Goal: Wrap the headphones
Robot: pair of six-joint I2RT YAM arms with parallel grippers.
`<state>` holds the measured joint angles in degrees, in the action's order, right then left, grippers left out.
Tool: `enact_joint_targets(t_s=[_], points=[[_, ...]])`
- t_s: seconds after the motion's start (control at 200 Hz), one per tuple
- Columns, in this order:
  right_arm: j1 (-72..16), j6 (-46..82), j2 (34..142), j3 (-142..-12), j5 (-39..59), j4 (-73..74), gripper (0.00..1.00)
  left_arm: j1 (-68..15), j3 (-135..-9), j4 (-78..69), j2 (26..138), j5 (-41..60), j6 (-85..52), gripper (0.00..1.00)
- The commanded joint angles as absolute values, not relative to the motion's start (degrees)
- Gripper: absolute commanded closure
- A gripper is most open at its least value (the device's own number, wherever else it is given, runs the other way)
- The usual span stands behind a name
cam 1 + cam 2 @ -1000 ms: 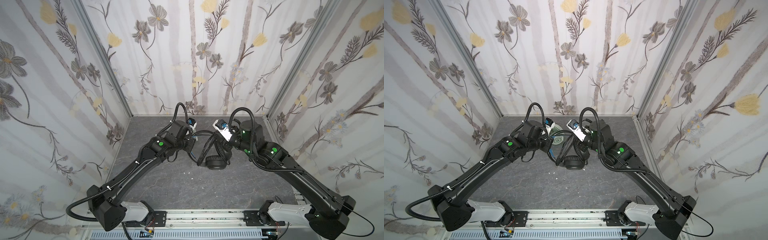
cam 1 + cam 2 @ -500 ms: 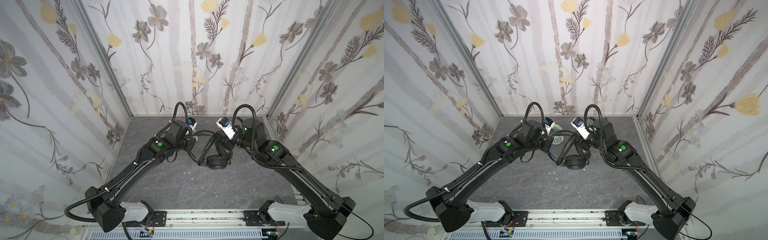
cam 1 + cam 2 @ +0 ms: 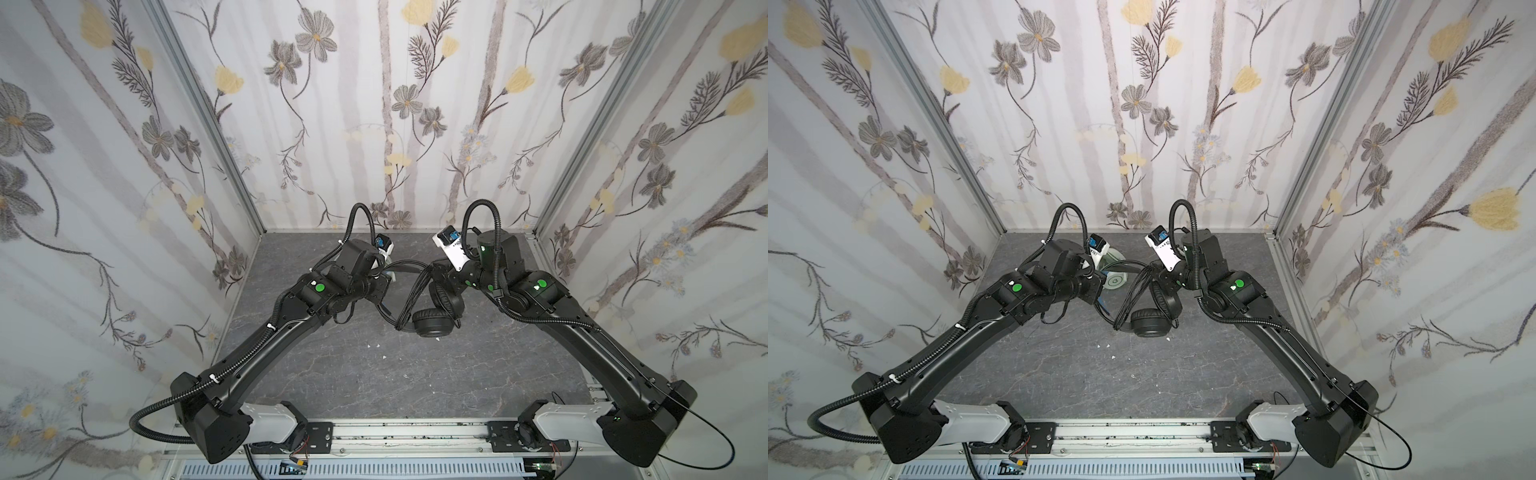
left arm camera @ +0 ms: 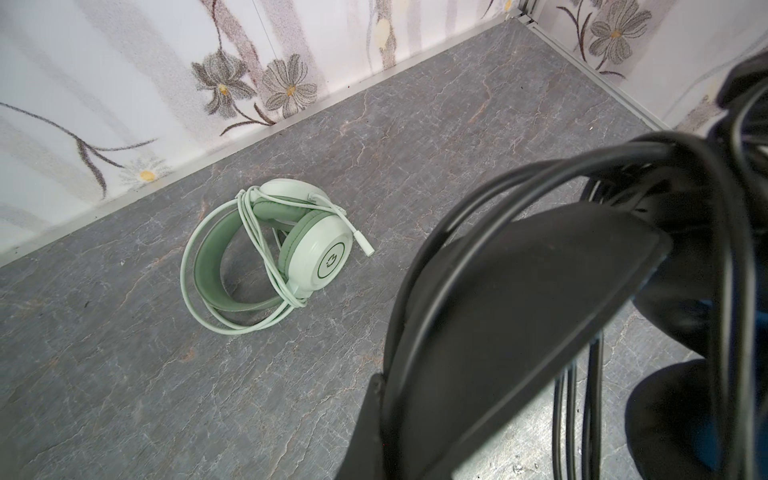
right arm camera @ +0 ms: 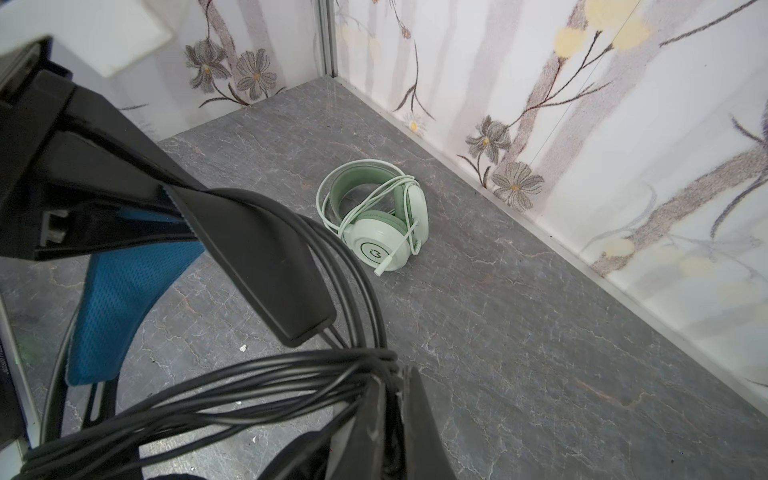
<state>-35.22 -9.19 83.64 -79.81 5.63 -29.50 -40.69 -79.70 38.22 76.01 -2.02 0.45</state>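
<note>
Right wrist view: the right gripper [image 5: 388, 386] is pinched tight on the bundled black cable [image 5: 249, 386] of the black headphones [image 3: 432, 326], held between both arms over the counter [image 3: 415, 382]. The left gripper [image 3: 385, 291] is clamped on their headband [image 5: 266, 266]. The mint green headphones [image 4: 328, 262], cable wound around them, lie near the back wall.

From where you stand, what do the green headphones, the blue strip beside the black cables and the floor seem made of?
Green headphones: smooth matte plastic shells, judging by the even soft sheen; the cushions look like leatherette. Blue strip: woven mesh fabric, since a fine grid shows. Floor: grey veined stone look, possibly a printed sheet.
</note>
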Motion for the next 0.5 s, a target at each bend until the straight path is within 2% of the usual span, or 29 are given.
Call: enact_joint_targets(t_s=[0.0,0.23,0.495], points=[[-33.87,-5.49,85.81,-81.56,-5.27,-31.27,0.97,-41.11,-80.16,39.9,75.81,3.95,2.36,1.0],[-32.53,-2.16,89.7,-85.57,-3.45,-36.13,0.95,-41.13,-80.81,39.46,76.21,4.04,2.31,1.0],[-30.67,-1.25,92.91,-89.04,-0.92,-39.86,0.82,-41.14,-81.21,39.38,76.99,4.13,2.47,1.0]])
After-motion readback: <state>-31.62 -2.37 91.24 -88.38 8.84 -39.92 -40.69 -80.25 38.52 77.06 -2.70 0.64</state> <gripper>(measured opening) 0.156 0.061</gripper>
